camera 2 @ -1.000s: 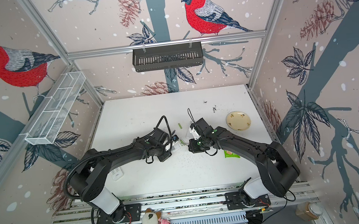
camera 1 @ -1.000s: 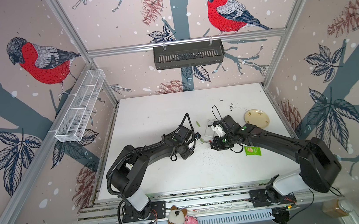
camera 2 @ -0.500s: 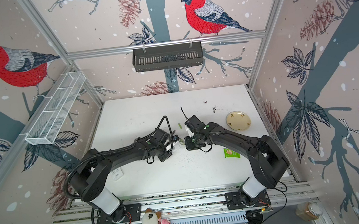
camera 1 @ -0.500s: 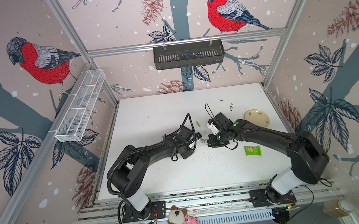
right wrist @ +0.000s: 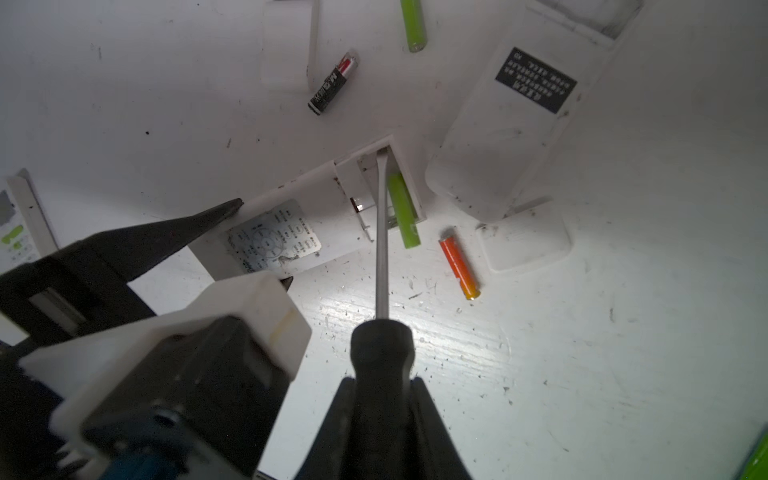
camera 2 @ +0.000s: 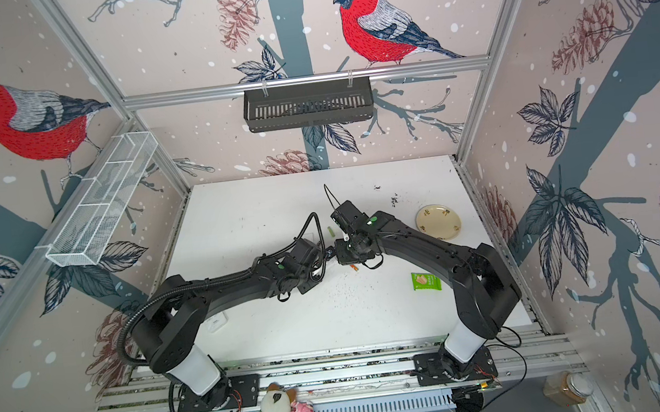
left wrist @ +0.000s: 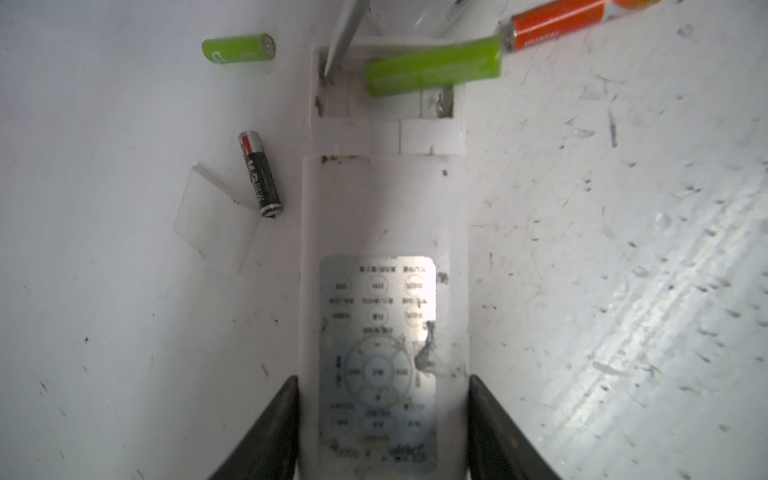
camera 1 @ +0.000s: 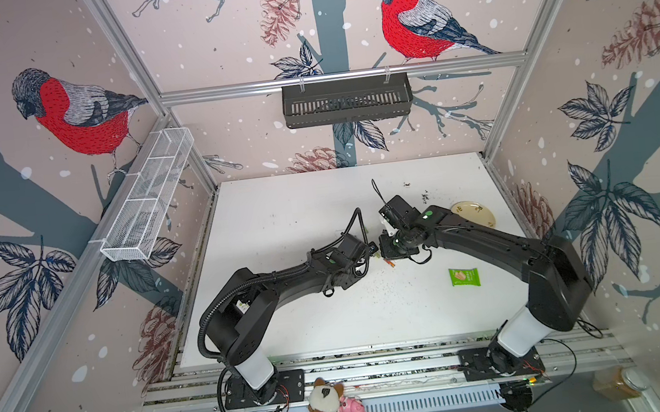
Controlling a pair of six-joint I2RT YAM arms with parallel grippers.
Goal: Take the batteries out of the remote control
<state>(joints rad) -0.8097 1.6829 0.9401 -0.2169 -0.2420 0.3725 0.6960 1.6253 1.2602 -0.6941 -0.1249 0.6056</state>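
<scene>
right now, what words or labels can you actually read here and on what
Nothing reads clearly.
Black battery: white brand lettering, blurred.
Orange battery: pale lettering, blurred.
Silver key chart on the remote control: print too small.
Black label on the other remote: white characters, unreadable.
Green packet: print too small.

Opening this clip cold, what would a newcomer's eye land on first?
The screwdriver clamped in the right claw, its tip dug into the open bay of the white remote that the left claw grips. A green battery lies askew across that bay, one end past the remote's edge. On the table around it lie an orange battery, a black battery and a second green battery.
</scene>
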